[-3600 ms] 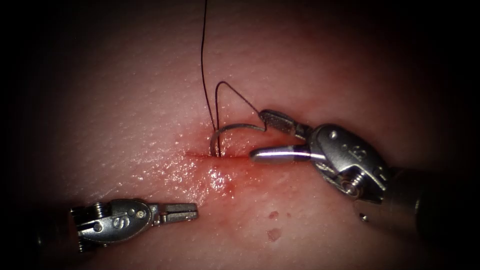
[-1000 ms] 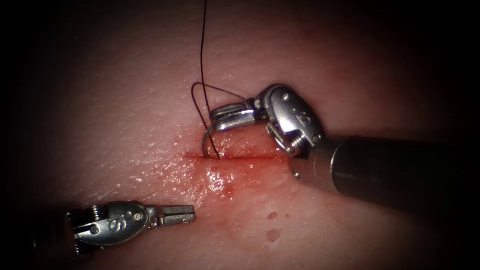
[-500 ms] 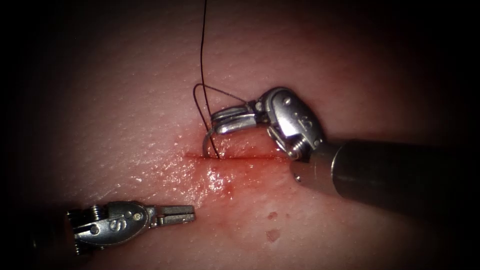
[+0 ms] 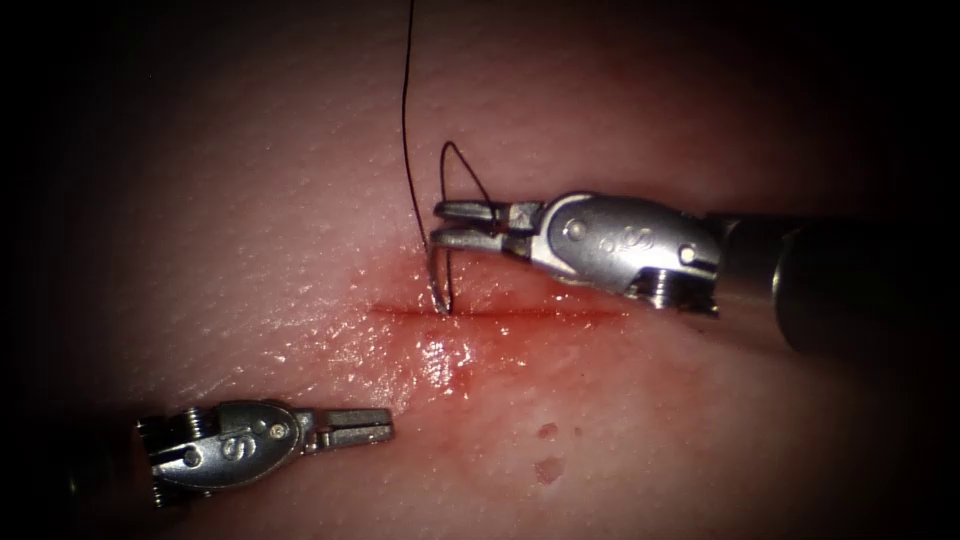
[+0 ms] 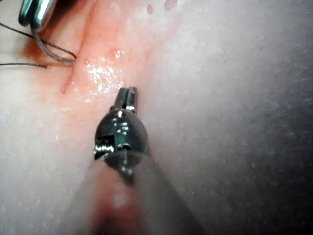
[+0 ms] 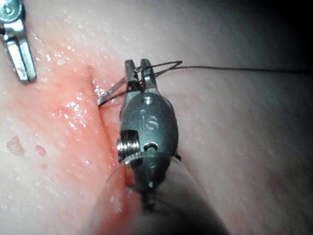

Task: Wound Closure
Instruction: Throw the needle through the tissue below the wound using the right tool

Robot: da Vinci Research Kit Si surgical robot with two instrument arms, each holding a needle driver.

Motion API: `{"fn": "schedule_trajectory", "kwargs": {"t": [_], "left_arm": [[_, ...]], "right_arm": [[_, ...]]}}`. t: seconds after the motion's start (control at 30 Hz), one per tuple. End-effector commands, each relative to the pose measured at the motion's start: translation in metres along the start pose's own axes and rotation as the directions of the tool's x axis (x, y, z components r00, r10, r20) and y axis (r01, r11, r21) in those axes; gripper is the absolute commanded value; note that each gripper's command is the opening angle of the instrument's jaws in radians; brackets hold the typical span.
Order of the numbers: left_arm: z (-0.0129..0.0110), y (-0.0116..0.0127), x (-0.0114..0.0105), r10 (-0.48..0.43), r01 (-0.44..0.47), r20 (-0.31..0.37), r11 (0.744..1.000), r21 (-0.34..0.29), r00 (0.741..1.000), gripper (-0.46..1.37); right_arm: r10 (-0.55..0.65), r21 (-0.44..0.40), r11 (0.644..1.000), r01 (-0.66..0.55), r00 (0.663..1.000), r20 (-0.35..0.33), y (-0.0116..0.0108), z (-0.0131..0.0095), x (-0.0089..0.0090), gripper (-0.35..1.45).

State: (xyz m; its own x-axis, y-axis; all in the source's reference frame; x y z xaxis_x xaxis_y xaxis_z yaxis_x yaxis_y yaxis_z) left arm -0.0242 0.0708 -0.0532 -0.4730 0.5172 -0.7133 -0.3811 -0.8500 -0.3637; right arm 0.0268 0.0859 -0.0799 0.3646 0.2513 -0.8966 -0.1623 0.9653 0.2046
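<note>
The right tool point(image 4: 438, 225) comes in from the right above the cut point(image 4: 520, 313), with its jaws slightly parted at the curved needle point(image 4: 437, 275) near the tail end. From the jaws the needle arcs steeply down, and its point sinks into the tissue point(image 4: 250, 200) at the cut's far lip, close to the left end. Dark thread point(image 4: 407, 120) runs down from the top edge and forms a small loop over the jaws. In the right wrist view the right tool's jaws stand apart at the needle point(image 6: 110, 93). The left tool point(image 4: 385, 428) lies at the lower left, shut on nothing.
Red fluid point(image 4: 435, 360) wets the tissue just below the cut, with two small red spots point(image 4: 546, 450) further down. The right tool's shaft point(image 4: 850, 285) crosses the right side above the cut. The left tool point(image 5: 128, 95) hovers beside the glistening patch.
The right tool has swung its wrist and its shaft has risen towards the upper right. The needle has turned more upright in the cut and the thread loop shifted right. The left tool has stayed still.
</note>
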Motion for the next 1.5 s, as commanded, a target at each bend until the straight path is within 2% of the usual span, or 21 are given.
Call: {"fn": "schedule_trajectory", "kwargs": {"t": [0.03,0.13,0.33,0.43,0.5,0.53,0.6,0.63,0.73,0.77,0.8,0.83,0.87,0.97,1.03,1.17,1.37,1.5], "left_arm": [[0.0,0.0,-0.0001,0.001,-0.001,0.0,1.0,-0.004,1.0,-0.35],[0.0,0.0,-0.0002,0.001,-0.001,0.0,1.0,-0.004,1.0,-0.35],[-0.0001,0.0,-0.0003,0.003,-0.003,-0.001,1.0,-0.004,1.0,-0.35],[-0.0001,0.0,-0.0003,0.004,-0.004,-0.001,1.0,-0.005,1.0,-0.35],[0.0,0.0,-0.0004,0.004,-0.004,-0.001,1.0,-0.005,1.0,-0.35],[0.0,0.0,-0.0004,0.004,-0.004,0.002,1.0,-0.006,1.0,-0.35],[0.0,0.0,-0.0004,0.004,-0.004,0.002,1.0,-0.006,1.0,-0.35],[0.0,0.0,-0.0004,0.004,-0.004,0.002,1.0,-0.006,1.0,-0.35],[0.0,0.0,-0.0004,0.004,-0.004,0.002,1.0,-0.006,1.0,-0.35],[0.0,0.0,-0.0004,0.004,-0.004,0.004,1.0,-0.007,1.0,-0.35],[0.0,0.0,-0.0004,0.004,-0.004,0.004,1.0,-0.007,1.0,-0.35],[0.0,0.0,-0.0004,0.004,-0.004,0.004,1.0,-0.007,1.0,-0.35],[0.0,0.0,-0.0004,0.004,-0.004,0.005,1.0,-0.007,1.0,-0.35],[0.0,0.0,-0.0004,0.004,-0.004,0.004,1.0,-0.007,1.0,-0.35],[0.0,0.0,-0.0004,0.005,-0.005,0.007,1.0,-0.008,1.0,-0.35],[0.0,0.0001,-0.0004,0.006,-0.006,0.01,1.0,-0.009,1.0,-0.35],[0.0,0.0001,-0.0005,0.007,-0.006,0.01,1.0,-0.008,1.0,-0.35],[0.0,0.0001,-0.0005,0.007,-0.007,0.01,1.0,-0.008,1.0,-0.35]], "right_arm": [[0.014,-0.021,1.0,-0.013,0.999,0.039,-0.0004,0.0001,0.0006,-0.35],[0.028,-0.049,0.999,-0.022,0.992,0.12,-0.0014,0.0003,0.0012,-0.35],[0.058,-0.127,0.991,-0.029,0.972,0.228,-0.0025,0.0005,0.0012,-0.35],[0.069,-0.126,0.991,-0.041,0.972,0.225,-0.0026,0.0005,0.0011,-0.35],[0.021,-0.082,0.997,-0.004,0.979,0.204,-0.0024,0.0006,0.0011,-0.35],[-0.017,-0.029,0.999,0.022,0.986,0.167,-0.0019,0.0006,0.001,-0.35],[-0.028,-0.01,1.0,0.029,0.991,0.134,-0.0015,0.0006,0.0009,-0.35],[-0.031,-0.008,0.999,0.032,0.993,0.117,-0.0014,0.0006,0.0008,-0.26],[-0.057,0.023,0.998,0.056,0.998,0.027,-0.0008,0.0004,0.0001,0.32],[-0.066,0.025,0.998,0.066,0.998,-0.002,-0.0005,0.0004,-0.0001,0.69],[-0.07,0.024,0.997,0.071,0.997,-0.02,-0.0003,0.0004,-0.0003,0.9],[-0.077,0.024,0.997,0.078,0.996,-0.044,-0.0001,0.0004,-0.0006,1.04],[-0.081,0.025,0.996,0.083,0.995,-0.06,0.0001,0.0003,-0.0008,1.1],[-0.096,0.033,0.994,0.101,0.989,-0.114,0.0006,0.0001,-0.0016,1.21],[-0.091,0.05,0.994,0.1,0.984,-0.15,0.0008,0.0001,-0.0019,1.21],[-0.067,0.109,0.989,0.098,0.965,-0.255,0.0014,0.0001,-0.0028,1.09],[-0.007,0.199,0.974,0.104,0.9,-0.435,0.0023,0.0006,-0.0036,0.97],[0.017,0.247,0.962,0.115,0.88,-0.475,0.0023,0.0012,-0.0038,0.97]]}}
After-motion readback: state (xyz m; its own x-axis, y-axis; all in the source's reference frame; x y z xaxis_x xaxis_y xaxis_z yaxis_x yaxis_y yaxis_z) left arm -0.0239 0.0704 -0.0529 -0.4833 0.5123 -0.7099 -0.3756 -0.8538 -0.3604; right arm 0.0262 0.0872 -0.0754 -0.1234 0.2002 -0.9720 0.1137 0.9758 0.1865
